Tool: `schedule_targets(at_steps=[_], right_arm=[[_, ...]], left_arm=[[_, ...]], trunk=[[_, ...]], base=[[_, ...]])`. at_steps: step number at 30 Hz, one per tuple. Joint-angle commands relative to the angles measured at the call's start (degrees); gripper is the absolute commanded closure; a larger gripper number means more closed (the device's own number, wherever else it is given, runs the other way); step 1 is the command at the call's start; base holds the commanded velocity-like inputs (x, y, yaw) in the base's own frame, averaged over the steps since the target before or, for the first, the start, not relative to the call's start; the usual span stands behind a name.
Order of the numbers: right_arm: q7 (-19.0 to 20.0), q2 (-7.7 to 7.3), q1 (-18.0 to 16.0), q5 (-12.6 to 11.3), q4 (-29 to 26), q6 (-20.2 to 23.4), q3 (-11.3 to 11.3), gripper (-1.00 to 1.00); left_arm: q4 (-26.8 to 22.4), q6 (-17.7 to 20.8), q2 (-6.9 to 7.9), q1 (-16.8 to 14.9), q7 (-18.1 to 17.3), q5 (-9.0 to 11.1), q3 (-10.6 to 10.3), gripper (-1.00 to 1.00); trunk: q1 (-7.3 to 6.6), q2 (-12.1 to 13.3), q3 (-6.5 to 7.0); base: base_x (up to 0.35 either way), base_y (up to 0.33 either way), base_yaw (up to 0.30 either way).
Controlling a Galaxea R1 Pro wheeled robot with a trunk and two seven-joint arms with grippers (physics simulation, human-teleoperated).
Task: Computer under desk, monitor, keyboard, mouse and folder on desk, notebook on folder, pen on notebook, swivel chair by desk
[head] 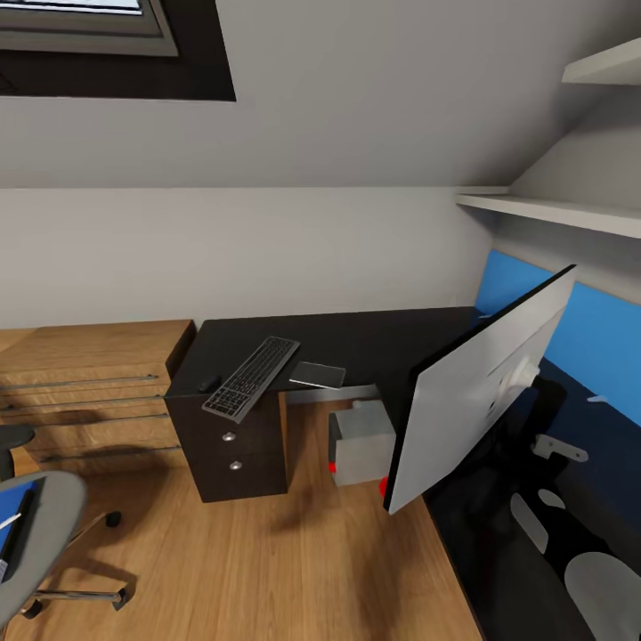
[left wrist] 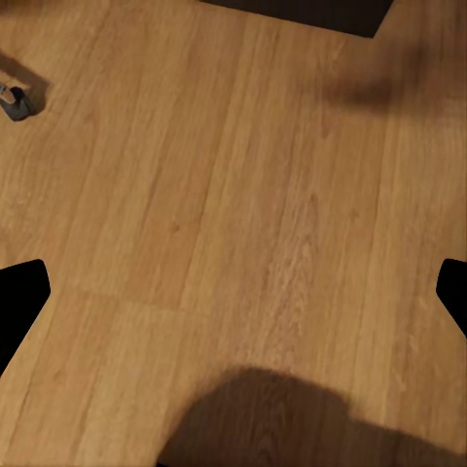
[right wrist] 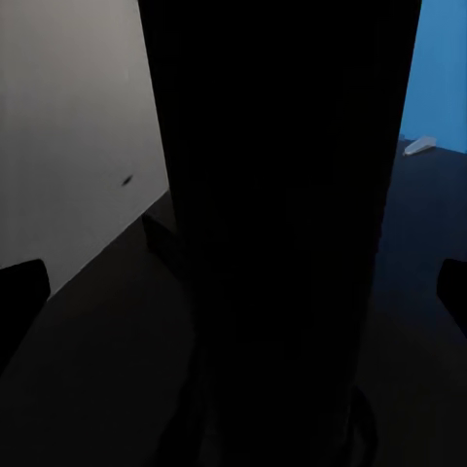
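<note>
Keyboard point(head: 252, 377) lying diagonally on desk point(head: 374, 343), monitor point(head: 472, 392) tilted

Each wrist view shows two plain black fingertips point(left wrist: 21, 297) of a pincer at opposite edges, blunt, angular, without visible markings, cables or screws.

A home bedroom study corner under a sloping ceiling. A black L-shaped desk point(head: 374, 343) stands against pale walls on a light wood floor point(head: 267, 552), with a keyboard point(head: 251, 377) on it and a monitor point(head: 476, 392) at the right. A wooden drawer chest point(head: 89, 392) stands left, white shelves point(head: 570, 212) far right, a swivel chair point(head: 40, 525) near left.
</note>
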Motion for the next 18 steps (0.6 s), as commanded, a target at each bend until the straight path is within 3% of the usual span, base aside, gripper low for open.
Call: schedule_targets(at_steps=[1, 18], right_arm=[[-0.08, -0.01, -0.03, -0.26, 0.01, -0.17, 0.08, -1.0], [-0.08, -0.08, -0.03, -0.22, 0.01, -0.22, 0.05, -1.0]], left_arm=[[0.02, -0.17, 0.01, -0.02, 0.07, 0.51, -0.21, -1.0], [0.02, -0.17, -0.03, -0.02, 0.07, 0.51, -0.21, -1.0]], trunk=[[0.0, -0.04, -0.06], [0.0, -0.04, -0.06]], base=[[0.009, 0.0, 0.0], [0.002, 0.0, 0.0]])
